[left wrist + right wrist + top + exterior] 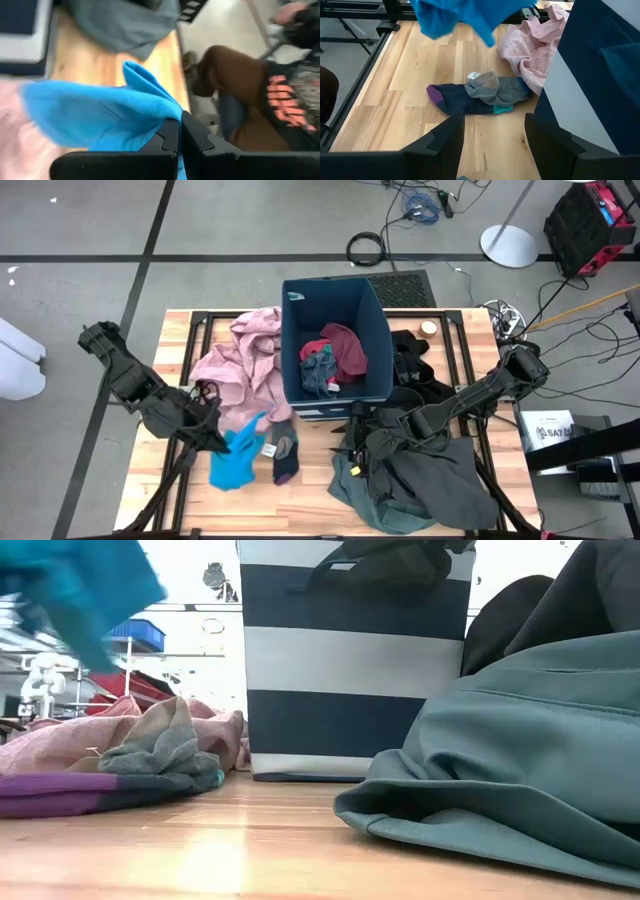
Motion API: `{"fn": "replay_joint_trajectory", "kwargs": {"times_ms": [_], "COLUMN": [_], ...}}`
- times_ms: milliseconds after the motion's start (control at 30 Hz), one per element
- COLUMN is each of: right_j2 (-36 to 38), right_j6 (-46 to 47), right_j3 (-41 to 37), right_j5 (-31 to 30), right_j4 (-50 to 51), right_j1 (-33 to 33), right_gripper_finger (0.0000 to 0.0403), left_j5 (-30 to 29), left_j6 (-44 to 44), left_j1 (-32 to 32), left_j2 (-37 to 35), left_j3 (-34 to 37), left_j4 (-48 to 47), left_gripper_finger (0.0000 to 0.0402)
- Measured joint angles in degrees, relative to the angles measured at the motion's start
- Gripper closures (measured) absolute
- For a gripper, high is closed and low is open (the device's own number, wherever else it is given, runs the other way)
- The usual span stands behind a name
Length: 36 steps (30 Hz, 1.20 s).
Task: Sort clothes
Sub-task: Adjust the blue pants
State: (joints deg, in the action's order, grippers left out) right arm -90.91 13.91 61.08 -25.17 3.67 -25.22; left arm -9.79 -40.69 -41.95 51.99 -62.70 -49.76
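Holding: my left gripper (180, 131) is clamped on the bright-blue piece (236, 458), which hangs over the table (180, 490) near its front left.
Table: bare wood under the hanging cloth, so I have room to lower it without snagging.
Grey-green garment (400, 485): heaped at front right with the dark grey garment (440, 470) on top; my right gripper (375, 430) waits above that heap, fingers apart, holding nothing.
Navy bin (300, 345): mid-table, a red piece (345, 350) and other cloth already inside; I judge the blue one goes on the table instead.
Dusty-pink garment (245, 360): just left of the bin, touching its wall; I should stay clear of it, not drag through it.
Sock (480, 95): grey with dark and purple ends, flat on the wood below the blue cloth; I want the trailing edge clear of it.
Doing it well: lower the cloth and release it on the table at front left.
Risk: the pinch is on one edge, so a quick swing could shake it loose.
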Motion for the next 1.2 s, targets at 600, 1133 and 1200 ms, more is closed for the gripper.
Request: {"fn": "replay_joint_trajectory", "kwargs": {"times_ms": [600,1133,1200], "right_j2": [0.0,0.0,0.0], "right_j6": [0.3,0.0,-0.1], "right_j3": [0.0,0.0,0.0], "right_j5": [0.0,0.0,0.0], "right_j4": [0.0,0.0,0.0], "right_j1": [0.0,0.1,0.1], "right_gripper_finger": [0.0206,0.0206,0.0206], "left_j5": [8.1,26.5,26.1], "left_j6": [-19.1,-20.5,-19.3], "left_j1": [-0.5,-0.6,-0.6], "left_j2": [20.7,25.2,24.5], "left_j3": [19.2,16.6,15.4], "left_j4": [6.2,5.6,5.7], "left_gripper_finger": [0.0385,0.0377,0.0377]}}
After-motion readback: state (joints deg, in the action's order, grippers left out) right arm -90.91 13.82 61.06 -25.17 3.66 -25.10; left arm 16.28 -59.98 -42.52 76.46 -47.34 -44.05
